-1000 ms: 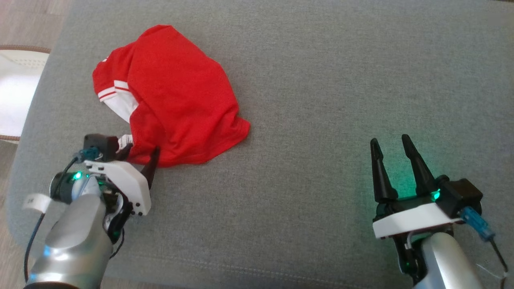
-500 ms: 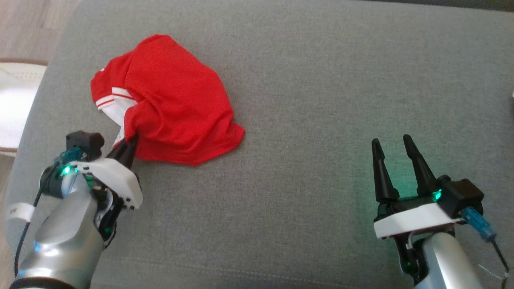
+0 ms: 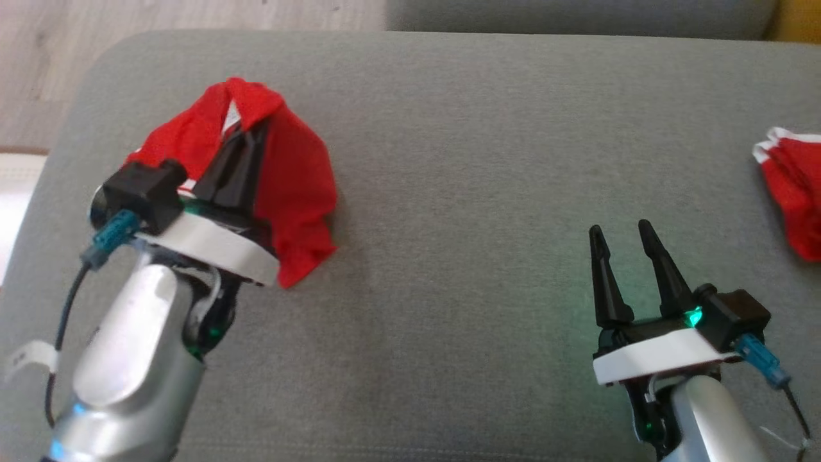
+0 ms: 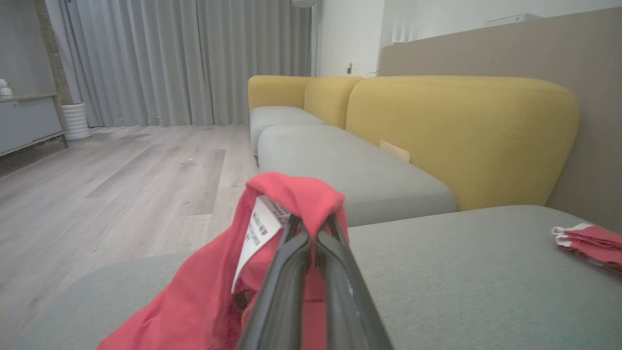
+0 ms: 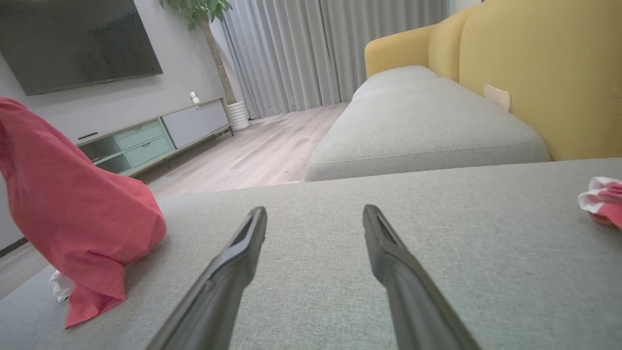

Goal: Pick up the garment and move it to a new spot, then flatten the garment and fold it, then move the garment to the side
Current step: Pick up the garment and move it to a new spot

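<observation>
Grey cushion (image 3: 449, 160), left fingers (image 3: 234, 163) aloft pinching red garment (image 3: 298, 186), right fingers (image 3: 604, 276) spread

We could not see the tips of the left gripper (image 4: 313, 231), buried in a fold of the red jersey garment (image 3: 295, 186) above the grey upholstered cushion (image 3: 462, 192). The print on its white label (image 4: 257, 231) was too small to read. At the cushion's right end, the picture's edge cut off a red-and-white cloth (image 3: 792, 192).

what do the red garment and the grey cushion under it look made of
Red garment: thin, soft knit fabric, matte, possibly a sports jersey; it drapes in loose folds.
Grey seat cushion: woven upholstery cloth, matte, with a fine visible weave.
</observation>
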You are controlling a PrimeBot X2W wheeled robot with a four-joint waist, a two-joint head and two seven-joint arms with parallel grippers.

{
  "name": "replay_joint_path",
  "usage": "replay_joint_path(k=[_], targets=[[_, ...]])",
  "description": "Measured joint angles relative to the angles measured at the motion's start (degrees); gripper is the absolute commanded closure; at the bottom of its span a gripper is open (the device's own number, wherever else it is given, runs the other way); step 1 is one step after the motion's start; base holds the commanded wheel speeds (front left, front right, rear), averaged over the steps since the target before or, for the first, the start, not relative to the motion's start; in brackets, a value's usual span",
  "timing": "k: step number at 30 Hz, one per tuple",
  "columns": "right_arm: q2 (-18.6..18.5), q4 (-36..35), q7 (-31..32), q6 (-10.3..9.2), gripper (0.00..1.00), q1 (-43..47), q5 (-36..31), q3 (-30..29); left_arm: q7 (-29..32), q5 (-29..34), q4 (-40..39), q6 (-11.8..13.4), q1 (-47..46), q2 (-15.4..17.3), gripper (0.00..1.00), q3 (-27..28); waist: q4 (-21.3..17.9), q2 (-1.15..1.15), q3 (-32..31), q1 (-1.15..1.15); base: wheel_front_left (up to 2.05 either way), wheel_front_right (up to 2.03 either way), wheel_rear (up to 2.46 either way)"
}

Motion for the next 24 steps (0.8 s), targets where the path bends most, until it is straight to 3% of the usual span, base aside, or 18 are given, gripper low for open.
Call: replay_joint_path(k=[5, 11, 18, 24], targets=[[0.0, -0.1, 0.0, 0.00, 0.00, 0.0, 0.4, 0.5, 0.0, 2.7, -6.9, -0.1, 0.9, -2.7, 1.00, -0.1, -3.1, 0.00, 0.0, 0.00, 0.00, 0.00, 0.00], [0.0, -0.5, 0.0, 0.00, 0.00, 0.0, 1.0, 1.2, 0.0, 4.4, -7.9, -0.6, -0.2, -6.3, 1.00, -3.3, -7.7, 0.00, 0.7, 0.00, 0.00, 0.00, 0.00], [0.0, -1.0, 0.0, 0.00, 0.00, -0.1, 1.6, 1.5, -0.4, 5.9, -5.2, -1.6, -5.0, -10.8, 1.00, -7.3, -13.2, 0.00, 2.7, 0.00, 0.00, 0.00, 0.00], [0.0, -1.5, 0.0, 0.00, 0.00, -0.4, 2.9, 2.6, -0.4, 6.0, 0.8, -1.6, -9.5, -12.0, 1.00, -8.9, -17.3, 0.00, 4.6, 0.00, 0.00, 0.00, 0.00]])
